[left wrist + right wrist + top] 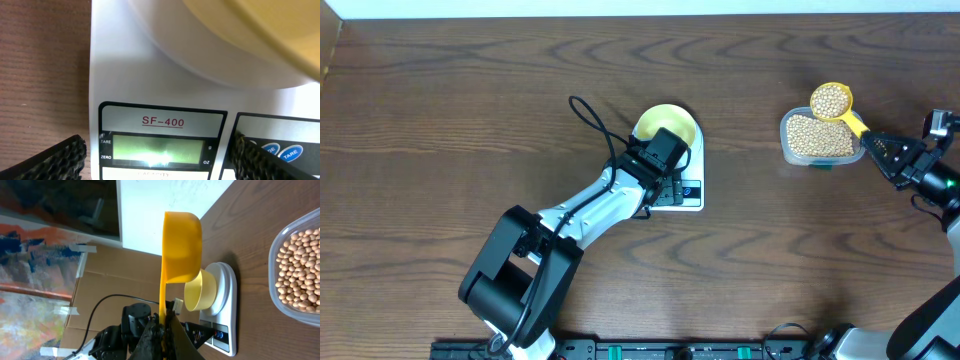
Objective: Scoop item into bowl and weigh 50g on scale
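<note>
The white scale [692,192] stands at mid-table with the pale-yellow bowl [666,124] on its platform. My left gripper [658,168] hovers open over the scale's front. In the left wrist view its fingertips [56,159] stand either side of the lit display [157,150], with the bowl [260,30] just beyond. At the right, my right gripper [882,151] is shut on the handle of a yellow scoop [831,100] heaped with beans, held over the clear tub of beans [818,138]. The right wrist view shows the scoop [182,245] side-on, plus the tub [299,270], bowl [200,295] and scale [226,311].
A black cable [590,115] loops off the left arm toward the bowl. The left arm's base [510,280] sits at the front left. Beyond the table's left side are cardboard [125,275] and a painted panel [35,245].
</note>
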Available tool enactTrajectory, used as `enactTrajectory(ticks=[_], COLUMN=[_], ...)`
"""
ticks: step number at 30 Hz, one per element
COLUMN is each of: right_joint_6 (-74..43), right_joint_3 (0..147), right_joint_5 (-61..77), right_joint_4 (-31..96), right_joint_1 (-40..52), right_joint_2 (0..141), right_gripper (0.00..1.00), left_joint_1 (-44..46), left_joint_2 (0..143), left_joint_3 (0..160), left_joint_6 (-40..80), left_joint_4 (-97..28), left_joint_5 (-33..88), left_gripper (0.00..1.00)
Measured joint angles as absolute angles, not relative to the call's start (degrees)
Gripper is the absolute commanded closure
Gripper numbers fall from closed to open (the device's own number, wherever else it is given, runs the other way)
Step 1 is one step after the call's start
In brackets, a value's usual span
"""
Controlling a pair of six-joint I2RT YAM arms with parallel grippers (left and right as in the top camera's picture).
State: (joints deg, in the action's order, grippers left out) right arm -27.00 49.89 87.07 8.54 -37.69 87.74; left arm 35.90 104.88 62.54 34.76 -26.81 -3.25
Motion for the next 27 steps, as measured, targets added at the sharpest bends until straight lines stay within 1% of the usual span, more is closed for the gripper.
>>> enactTrajectory(ticks=[27], right_joint_6=[-27.0], right_joint_3=[49.9], right_joint_5=[87.0], right_joint_4=[8.5], right_joint_1=[-37.7], right_joint_2=[87.7], right_gripper=[0.99], left_joint_1=[35.9], left_joint_2=[106.1], left_joint_3=[63.9], left_joint_6=[35.6], left_joint_4=[-29.2], left_joint_5=[-3.2], left_gripper=[0.05])
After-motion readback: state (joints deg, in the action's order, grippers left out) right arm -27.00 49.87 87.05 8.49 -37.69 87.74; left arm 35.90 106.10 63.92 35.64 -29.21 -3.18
